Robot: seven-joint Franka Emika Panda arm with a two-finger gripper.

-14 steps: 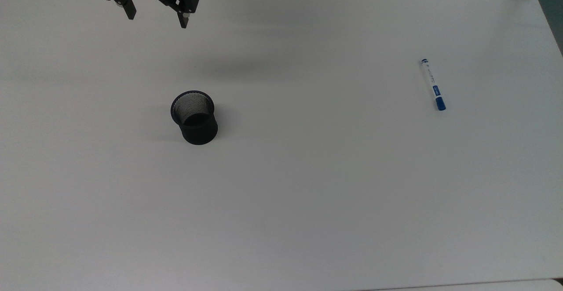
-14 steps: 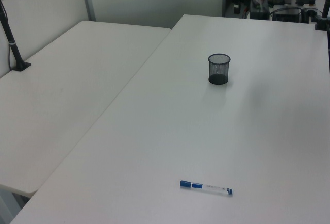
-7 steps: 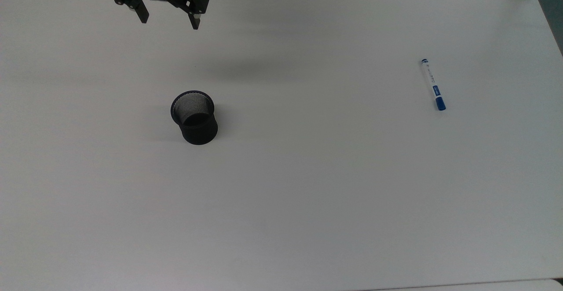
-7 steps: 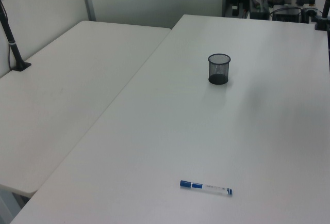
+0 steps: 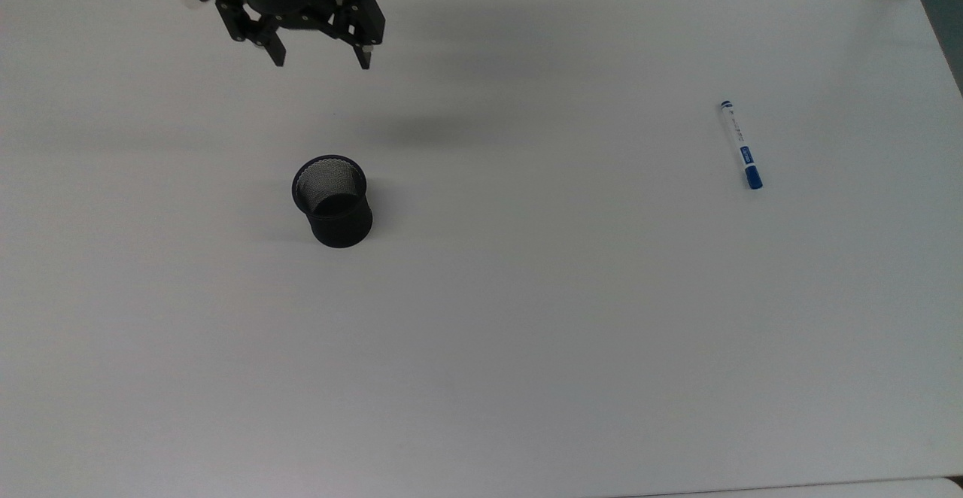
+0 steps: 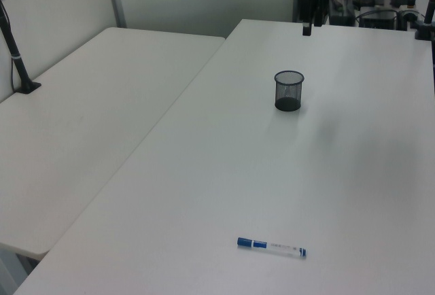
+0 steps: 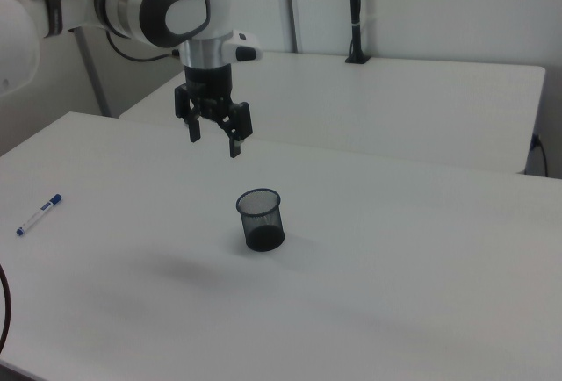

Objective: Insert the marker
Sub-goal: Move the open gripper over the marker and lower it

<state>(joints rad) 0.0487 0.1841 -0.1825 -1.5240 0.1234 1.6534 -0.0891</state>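
In the left view's foreground we see the marker (image 6: 271, 246) lying flat on the white surface (image 6: 224, 172), well apart from the mesh cup (image 6: 289, 90). Beyond, our claw (image 5: 322, 59) hangs high, spread wide, holding nothing. Risks: the barrel may roll under a skewed pinch; a tilted carry could clip the cup's rim.

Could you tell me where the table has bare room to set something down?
The whole stretch between the cup and the marker is bare, as is the top view's lower half. The open gripper hangs near the cup.
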